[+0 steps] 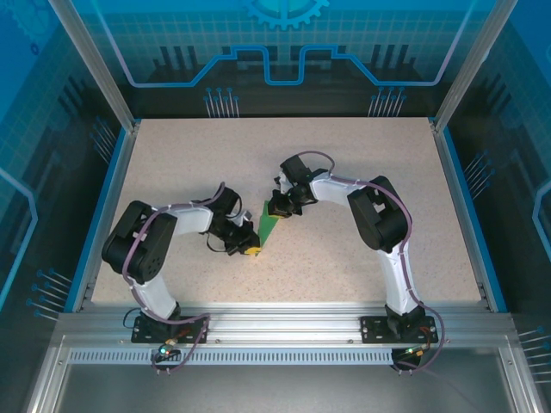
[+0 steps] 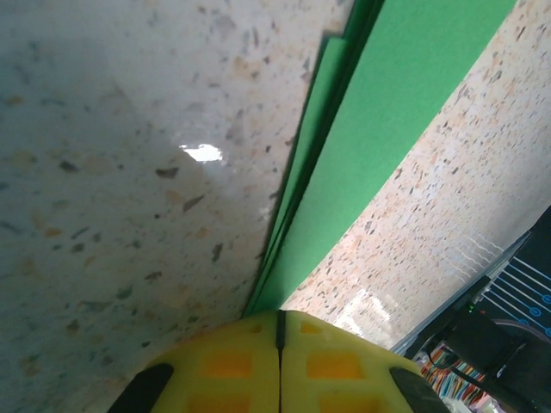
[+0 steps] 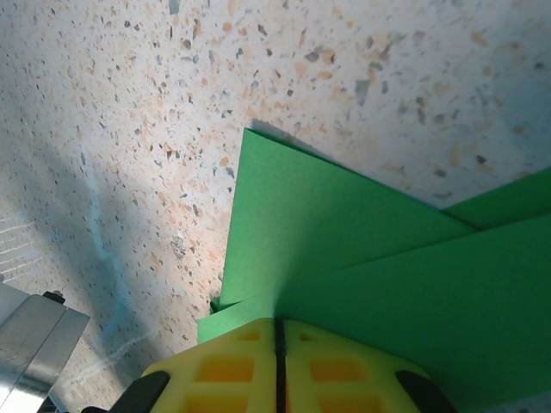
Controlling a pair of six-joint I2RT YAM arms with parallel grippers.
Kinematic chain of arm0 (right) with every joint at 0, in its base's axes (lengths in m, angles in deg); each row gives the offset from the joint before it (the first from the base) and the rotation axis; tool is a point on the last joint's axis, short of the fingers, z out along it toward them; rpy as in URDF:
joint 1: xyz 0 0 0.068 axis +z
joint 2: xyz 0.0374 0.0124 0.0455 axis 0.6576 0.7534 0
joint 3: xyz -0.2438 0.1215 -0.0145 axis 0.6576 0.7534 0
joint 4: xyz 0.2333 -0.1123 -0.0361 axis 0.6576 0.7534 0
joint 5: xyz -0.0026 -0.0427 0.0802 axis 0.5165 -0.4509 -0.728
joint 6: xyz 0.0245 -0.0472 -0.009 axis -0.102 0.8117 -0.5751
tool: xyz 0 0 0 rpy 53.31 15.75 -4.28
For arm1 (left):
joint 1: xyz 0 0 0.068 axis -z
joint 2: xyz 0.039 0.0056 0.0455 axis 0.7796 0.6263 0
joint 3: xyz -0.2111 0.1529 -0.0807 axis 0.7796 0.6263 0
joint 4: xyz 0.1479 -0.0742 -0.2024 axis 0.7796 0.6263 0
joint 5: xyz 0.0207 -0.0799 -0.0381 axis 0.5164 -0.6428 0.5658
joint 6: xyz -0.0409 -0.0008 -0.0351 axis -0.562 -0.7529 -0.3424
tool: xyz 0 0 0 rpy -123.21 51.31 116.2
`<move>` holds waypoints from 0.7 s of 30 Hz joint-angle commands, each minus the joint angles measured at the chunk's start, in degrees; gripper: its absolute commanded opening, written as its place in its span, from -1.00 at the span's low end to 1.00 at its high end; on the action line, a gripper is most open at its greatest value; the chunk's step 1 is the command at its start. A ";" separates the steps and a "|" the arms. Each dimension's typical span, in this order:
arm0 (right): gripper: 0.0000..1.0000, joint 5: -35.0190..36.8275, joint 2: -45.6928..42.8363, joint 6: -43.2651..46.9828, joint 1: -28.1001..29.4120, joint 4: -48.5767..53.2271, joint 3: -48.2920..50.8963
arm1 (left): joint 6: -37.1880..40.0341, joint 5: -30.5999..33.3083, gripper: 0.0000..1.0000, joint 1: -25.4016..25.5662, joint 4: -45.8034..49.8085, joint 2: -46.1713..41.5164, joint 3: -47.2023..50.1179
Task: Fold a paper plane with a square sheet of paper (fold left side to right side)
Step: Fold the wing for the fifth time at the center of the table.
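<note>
Evidently both arms are working as weights rather than pincers: the left gripper has its yellow fingers closed together, seam tight, and bears on the near pointed end of the sheet of paper. The right gripper, likewise closed with nothing between its fingers, bears on the far, wider end. With a tip at each end, the thin paper is likely pinned flat to the counter so its creases set and the layers cannot spring up or slide. The paper lies near the middle of the counter, between the two arms, already narrowed to a slim green wedge. From the left wrist, several stacked edges run away from the gripper; from the right wrist, overlapping flaps meet under the gripper. By count: one sheet, two grippers.
</note>
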 commanded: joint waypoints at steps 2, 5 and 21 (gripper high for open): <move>-0.82 6.89 2.98 1.35 -0.08 5.68 0.30 | 1.50 2.41 -0.91 0.47 6.19 -1.26 3.83; -0.82 6.94 2.72 1.78 -0.09 5.66 0.06 | 1.69 2.59 -0.91 0.47 7.10 -2.86 4.69; -0.04 15.63 -8.53 5.57 0.13 10.94 -6.01 | 1.47 14.35 -0.62 -0.28 8.65 -18.37 0.25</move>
